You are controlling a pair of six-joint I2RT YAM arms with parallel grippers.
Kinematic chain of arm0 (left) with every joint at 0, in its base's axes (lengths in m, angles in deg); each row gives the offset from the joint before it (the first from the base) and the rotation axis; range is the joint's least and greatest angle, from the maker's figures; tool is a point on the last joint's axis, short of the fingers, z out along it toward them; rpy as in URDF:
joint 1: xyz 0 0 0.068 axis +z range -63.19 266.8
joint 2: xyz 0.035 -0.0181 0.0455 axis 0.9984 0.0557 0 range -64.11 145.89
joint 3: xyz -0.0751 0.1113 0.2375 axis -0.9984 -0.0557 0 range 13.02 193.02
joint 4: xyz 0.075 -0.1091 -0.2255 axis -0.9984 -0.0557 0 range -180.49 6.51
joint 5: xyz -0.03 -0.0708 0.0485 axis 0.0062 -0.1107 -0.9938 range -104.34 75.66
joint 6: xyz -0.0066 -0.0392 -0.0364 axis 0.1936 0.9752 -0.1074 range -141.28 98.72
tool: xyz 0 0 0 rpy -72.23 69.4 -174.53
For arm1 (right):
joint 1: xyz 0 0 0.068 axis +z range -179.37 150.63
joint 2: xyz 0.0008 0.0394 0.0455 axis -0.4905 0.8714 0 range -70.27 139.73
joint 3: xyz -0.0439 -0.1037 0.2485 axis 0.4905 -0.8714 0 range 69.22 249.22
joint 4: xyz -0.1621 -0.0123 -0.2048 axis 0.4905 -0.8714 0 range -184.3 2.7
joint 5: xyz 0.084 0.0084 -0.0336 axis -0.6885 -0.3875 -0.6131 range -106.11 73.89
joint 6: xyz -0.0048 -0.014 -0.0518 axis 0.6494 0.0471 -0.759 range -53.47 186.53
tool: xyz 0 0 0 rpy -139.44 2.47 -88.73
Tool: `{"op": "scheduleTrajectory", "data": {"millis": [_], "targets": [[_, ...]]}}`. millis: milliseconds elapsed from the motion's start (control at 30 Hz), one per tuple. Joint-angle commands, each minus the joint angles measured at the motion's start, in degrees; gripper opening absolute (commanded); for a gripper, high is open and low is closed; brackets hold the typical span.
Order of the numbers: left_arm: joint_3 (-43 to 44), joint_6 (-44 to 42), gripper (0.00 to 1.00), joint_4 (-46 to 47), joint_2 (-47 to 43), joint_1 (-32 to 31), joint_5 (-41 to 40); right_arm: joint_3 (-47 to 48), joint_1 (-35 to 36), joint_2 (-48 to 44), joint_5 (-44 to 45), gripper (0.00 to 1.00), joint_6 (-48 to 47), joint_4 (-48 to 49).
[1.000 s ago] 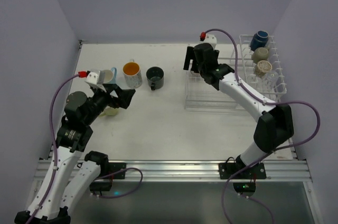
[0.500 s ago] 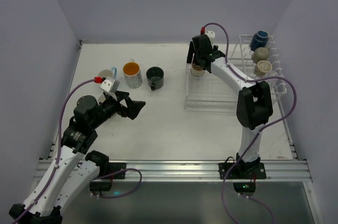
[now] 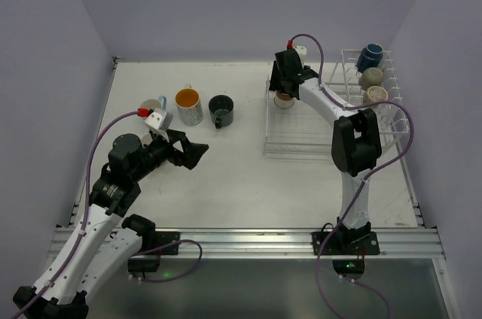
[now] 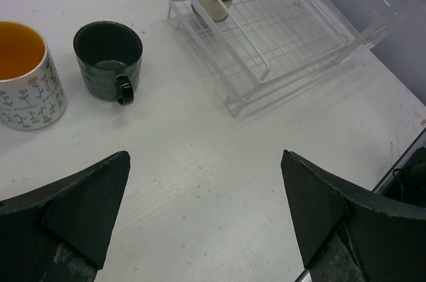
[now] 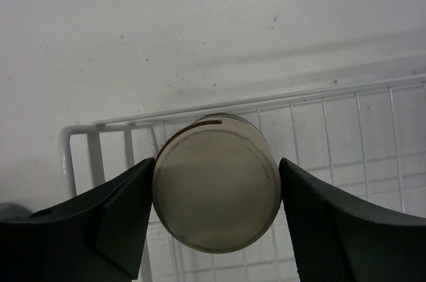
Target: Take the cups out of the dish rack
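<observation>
My right gripper point(image 3: 285, 95) is shut on a beige-brown cup point(image 3: 283, 101) at the far left corner of the white dish rack's flat section point(image 3: 301, 138). In the right wrist view both fingers point(image 5: 120, 212) press the sides of the cup's round base point(image 5: 216, 192). My left gripper point(image 3: 193, 152) is open and empty over bare table; it also shows in the left wrist view point(image 4: 204, 162). A light blue cup point(image 3: 154, 105), a patterned mug with an orange inside point(image 3: 188, 106) and a black cup point(image 3: 221, 110) stand on the table.
The rack's upright basket point(image 3: 395, 120) at the far right holds a navy cup point(image 3: 369, 57) and two beige cups point(image 3: 370, 77). The left wrist view shows the black cup point(image 4: 108, 59), the patterned mug point(image 4: 23, 76) and the rack point(image 4: 286, 36). Walls stand on three sides.
My right gripper has moved down to the rack's far left corner and closed on the beige-brown cup. My left arm has moved only slightly towards the middle.
</observation>
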Motion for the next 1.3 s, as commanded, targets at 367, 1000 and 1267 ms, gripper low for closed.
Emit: {"op": "scheduleTrajectory", "data": {"millis": [367,1000,1267], "targets": [[0.57,5.05,0.99,7.29,3.69,-0.11,7.35,-9.93,0.58,-19.75,-2.04,0.30,0.03,6.70],[-9.10,37.85,0.76,46.77,10.28,-5.73,17.91,-55.57,11.66,-61.98,-47.47,0.29,30.87,46.25],[-8.84,38.64,0.69,47.83,12.91,-8.72,16.41,-58.65,14.65,-58.91,-50.65,0.29,37.99,55.04]]}}
